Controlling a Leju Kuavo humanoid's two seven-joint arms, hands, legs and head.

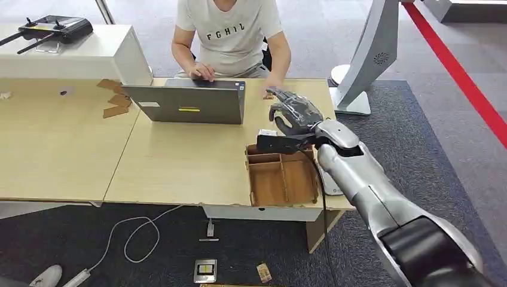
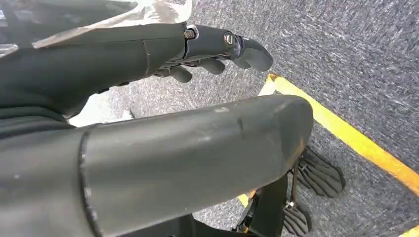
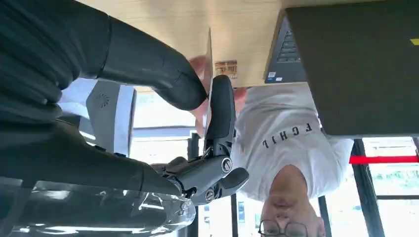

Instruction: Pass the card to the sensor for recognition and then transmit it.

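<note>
My right hand (image 1: 294,113) reaches over the far right part of the table (image 1: 179,167), just beyond a wooden compartment tray (image 1: 249,179). In the right wrist view the hand (image 3: 197,98) pinches a thin card (image 3: 209,54), seen edge-on, between thumb and a finger. A small brown printed tag (image 3: 226,68) lies on the table beyond the card, close to the person's hand. My left hand (image 2: 212,54) hangs over grey carpet, fingers loosely bent, holding nothing.
A person (image 1: 230,36) sits behind the table typing on a grey laptop (image 1: 191,103). A white stand (image 1: 370,54) rises at the table's right end. Cardboard scraps (image 1: 113,101) lie to the left, and a controller (image 1: 57,27) sits on a white box.
</note>
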